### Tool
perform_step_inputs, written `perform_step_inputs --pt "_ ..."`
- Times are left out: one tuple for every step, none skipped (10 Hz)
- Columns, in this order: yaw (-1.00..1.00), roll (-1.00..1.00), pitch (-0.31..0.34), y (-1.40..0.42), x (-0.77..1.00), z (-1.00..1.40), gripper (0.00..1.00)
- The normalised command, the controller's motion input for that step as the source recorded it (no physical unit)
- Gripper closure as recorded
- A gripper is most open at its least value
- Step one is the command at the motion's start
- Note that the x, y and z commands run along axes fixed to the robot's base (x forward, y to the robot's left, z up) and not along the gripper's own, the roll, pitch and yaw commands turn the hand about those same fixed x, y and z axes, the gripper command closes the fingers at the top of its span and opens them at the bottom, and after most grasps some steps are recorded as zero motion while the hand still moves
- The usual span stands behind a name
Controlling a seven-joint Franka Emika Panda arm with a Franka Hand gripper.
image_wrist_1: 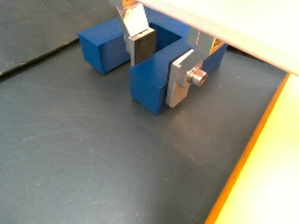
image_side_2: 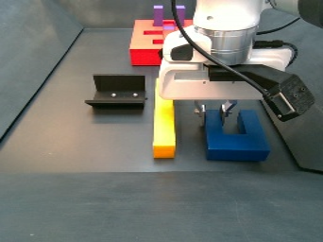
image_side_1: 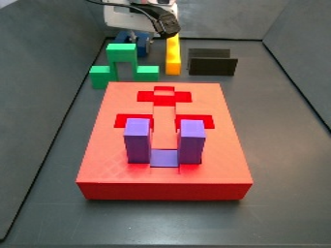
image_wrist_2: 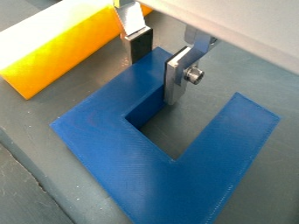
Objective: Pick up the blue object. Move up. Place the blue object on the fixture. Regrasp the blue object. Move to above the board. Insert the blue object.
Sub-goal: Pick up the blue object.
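Note:
The blue object (image_side_2: 236, 140) is a dark blue U-shaped block lying flat on the dark floor, next to a yellow bar. My gripper (image_side_2: 217, 113) is lowered onto it. In both wrist views the gripper (image_wrist_1: 159, 80) (image_wrist_2: 156, 79) straddles one prong of the blue object (image_wrist_1: 146, 87) (image_wrist_2: 117, 149): one finger stands inside the U's slot, the other against the prong's outer face. A small gap shows at the inner pad, so the gripper is open. The black fixture (image_side_2: 116, 93) (image_side_1: 212, 61) stands apart. The red board (image_side_1: 162, 165) (image_side_2: 142, 43) is far from the gripper.
A yellow bar (image_side_2: 163, 128) (image_wrist_2: 59, 52) lies right beside the blue object. Green blocks (image_side_1: 119, 58) sit near the board's far end. A lilac-purple U-shaped block (image_side_1: 137, 136) stands in the board's slots. Dark walls bound the floor.

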Motion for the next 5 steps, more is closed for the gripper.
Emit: perform_step_inputs --pt "0.0 0.0 0.0 0.0 0.0 0.0 1.0" --pt "0.0 0.0 0.0 0.0 0.0 0.0 1.0" --pt "0.0 0.0 0.0 0.0 0.0 0.0 1.0" --pt "0.0 0.0 0.0 0.0 0.0 0.0 1.0" --pt "0.0 0.0 0.0 0.0 0.0 0.0 1.0"
